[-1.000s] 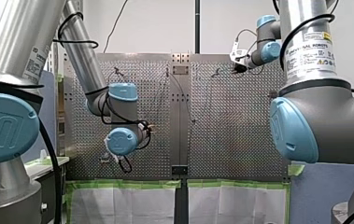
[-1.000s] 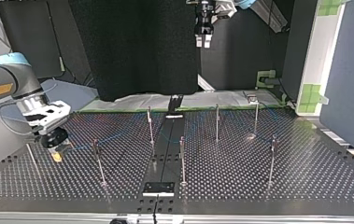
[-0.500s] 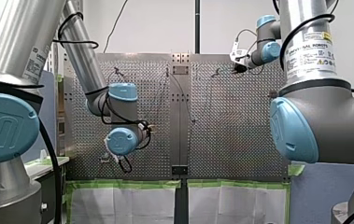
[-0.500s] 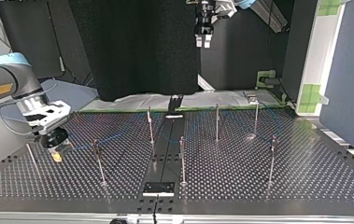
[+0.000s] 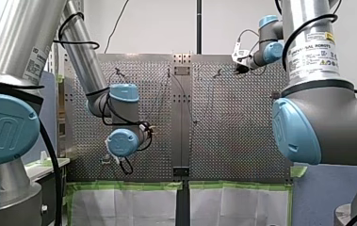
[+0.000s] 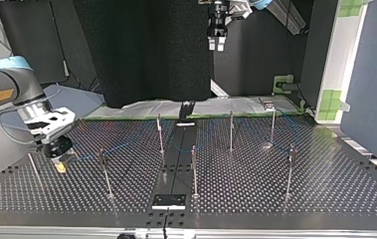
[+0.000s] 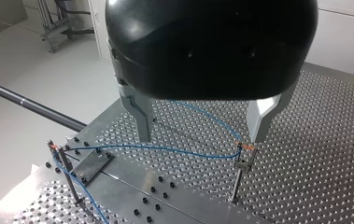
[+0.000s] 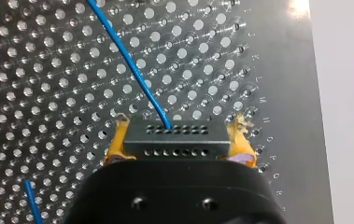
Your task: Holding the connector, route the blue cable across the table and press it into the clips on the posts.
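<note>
Nothing moved vs 1.0 s and 0.5 s ago; both arms and the cable sit as before. Top view, left to right: my right gripper [image 6: 60, 166] is low at the left side of the perforated table [image 6: 285, 194]. The right wrist view shows its yellow pads [image 8: 117, 149] clamped on the black connector [image 8: 174, 144], just above the holes. The blue cable [image 8: 132, 70] leaves the connector's far face and runs right across the table past the posts [image 6: 104, 172]. It is faint in the top view, so I can't tell there which clips hold it. A dark centre strip [image 6: 173, 174] splits the two plates. My left gripper [image 7: 202, 126] hangs high over the far middle, metal fingers [image 7: 142, 119] apart with nothing between. Below it the cable reaches a clip [image 7: 243, 163] atop one post. Room: black cloth [image 6: 146, 50] hangs behind the table. At far right there is green tape [image 6: 331, 99] on a white frame. A grey-blue panel [image 6: 375, 74] stands at the right edge.
</note>
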You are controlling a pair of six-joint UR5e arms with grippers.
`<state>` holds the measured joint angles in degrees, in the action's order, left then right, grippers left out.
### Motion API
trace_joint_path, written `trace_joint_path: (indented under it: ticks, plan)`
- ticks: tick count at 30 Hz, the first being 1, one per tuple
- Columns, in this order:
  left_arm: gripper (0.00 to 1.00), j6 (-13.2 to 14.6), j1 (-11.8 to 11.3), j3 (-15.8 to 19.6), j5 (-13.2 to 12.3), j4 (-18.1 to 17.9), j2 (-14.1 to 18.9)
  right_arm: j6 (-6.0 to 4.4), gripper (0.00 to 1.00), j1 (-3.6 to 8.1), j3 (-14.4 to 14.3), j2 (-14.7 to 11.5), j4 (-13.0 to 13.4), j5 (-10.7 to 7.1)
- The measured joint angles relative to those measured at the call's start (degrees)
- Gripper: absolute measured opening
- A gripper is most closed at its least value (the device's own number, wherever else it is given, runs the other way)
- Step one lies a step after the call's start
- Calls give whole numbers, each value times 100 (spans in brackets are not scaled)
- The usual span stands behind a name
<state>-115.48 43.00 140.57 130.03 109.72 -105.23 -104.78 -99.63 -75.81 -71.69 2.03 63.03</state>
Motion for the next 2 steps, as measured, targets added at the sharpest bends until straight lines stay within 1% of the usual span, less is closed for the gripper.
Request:
trace_joint_path:
  ticks: [2]
  plan:
    - [100, 0, 0, 0, 0, 0, 0, 0, 0, 0, 0, 0, 0, 0]
